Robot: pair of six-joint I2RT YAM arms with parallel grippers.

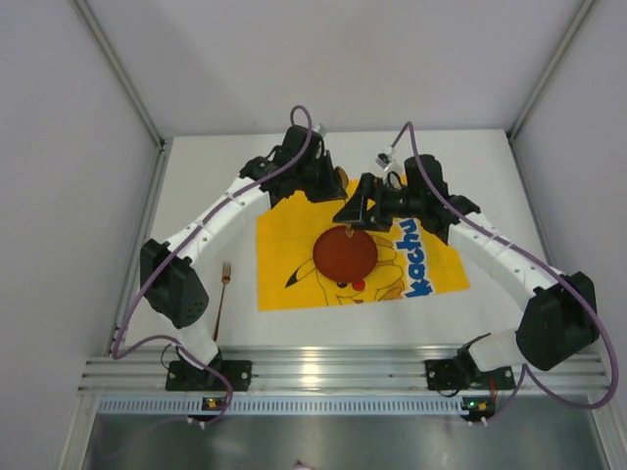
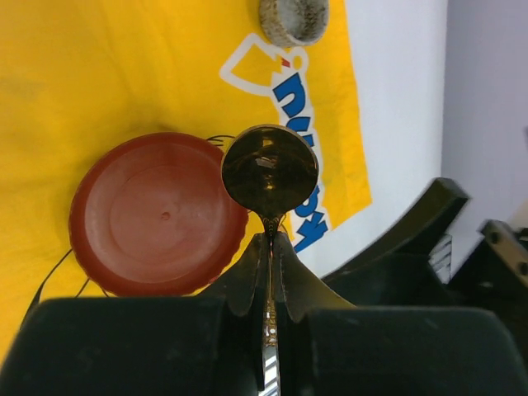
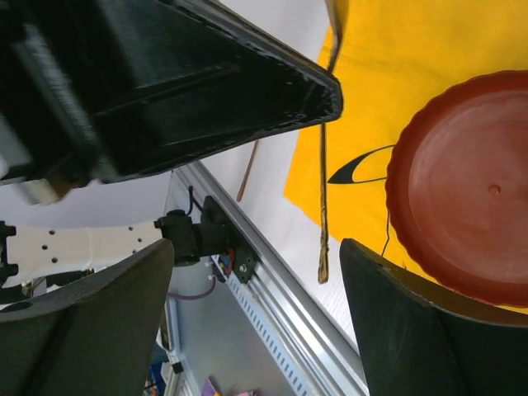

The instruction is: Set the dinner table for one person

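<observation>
My left gripper (image 2: 271, 241) is shut on a dark metal spoon (image 2: 270, 169) and holds it by the handle in the air, above the far side of the yellow Pikachu mat (image 1: 294, 235). A red plate (image 1: 345, 253) lies on the mat's middle; it also shows in the left wrist view (image 2: 157, 213). My right gripper (image 3: 256, 247) is open, right next to the left one (image 1: 323, 186). The spoon's handle (image 3: 322, 206) hangs between its fingers, nearer the right one. The mat lies on the white dinner table (image 1: 490, 196).
A fork (image 1: 221, 294) lies on the table left of the mat. A small grey-brown cup (image 2: 293, 18) stands at the mat's far edge. The ribbed aluminium rail (image 1: 333, 372) runs along the near edge. White walls close in both sides.
</observation>
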